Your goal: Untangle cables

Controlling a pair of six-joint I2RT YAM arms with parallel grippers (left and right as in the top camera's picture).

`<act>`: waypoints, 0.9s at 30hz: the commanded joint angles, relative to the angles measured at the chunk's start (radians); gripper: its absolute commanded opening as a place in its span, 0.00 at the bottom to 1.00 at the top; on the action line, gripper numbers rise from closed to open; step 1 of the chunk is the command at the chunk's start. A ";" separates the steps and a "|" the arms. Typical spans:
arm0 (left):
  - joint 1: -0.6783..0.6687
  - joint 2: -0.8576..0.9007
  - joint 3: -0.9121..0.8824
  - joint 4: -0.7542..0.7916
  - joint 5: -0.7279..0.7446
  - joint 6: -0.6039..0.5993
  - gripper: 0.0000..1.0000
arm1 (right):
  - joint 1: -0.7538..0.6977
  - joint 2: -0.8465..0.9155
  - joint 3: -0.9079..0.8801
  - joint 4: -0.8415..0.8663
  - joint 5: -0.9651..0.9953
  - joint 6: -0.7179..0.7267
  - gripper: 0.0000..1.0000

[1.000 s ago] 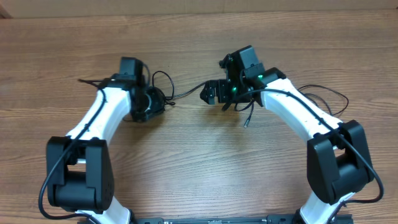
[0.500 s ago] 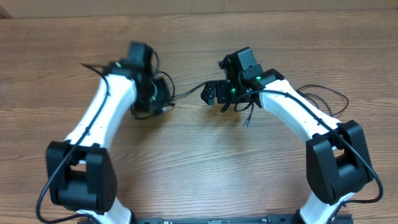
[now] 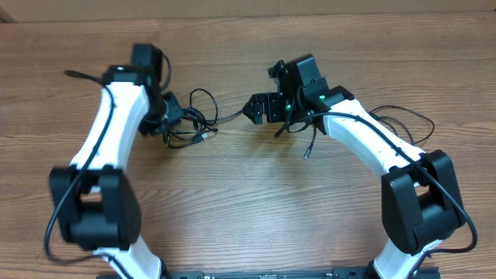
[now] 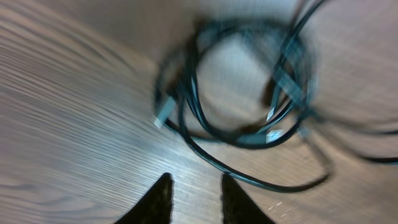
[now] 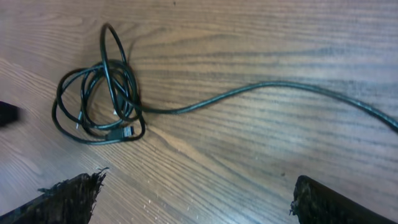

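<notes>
Overhead: the left arm has swung toward the upper left since a second ago, baring the cables (image 3: 188,128), a loose black coil left of centre on the wooden worktop (image 3: 248,201). The left tool (image 3: 170,120) sits just beside the coil, and the right tool (image 3: 258,108) is at centre. Bare wood fills the lower middle.

Left wrist: blurred coil above, tool narrow, holding nothing.

Right wrist: coil upper left, one strand trailing to the right edge, tool spread wide, empty.
</notes>
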 commanded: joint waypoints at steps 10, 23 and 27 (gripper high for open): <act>-0.164 0.251 -0.062 0.006 0.584 0.164 0.04 | 0.076 -0.010 -0.005 -0.079 -0.017 0.003 1.00; -0.245 0.064 0.325 -0.203 0.162 0.102 0.04 | 0.104 -0.010 -0.005 -0.042 -0.038 0.003 1.00; -0.170 0.032 0.396 -0.227 0.091 0.088 0.09 | 0.109 -0.010 -0.005 0.015 -0.062 0.044 1.00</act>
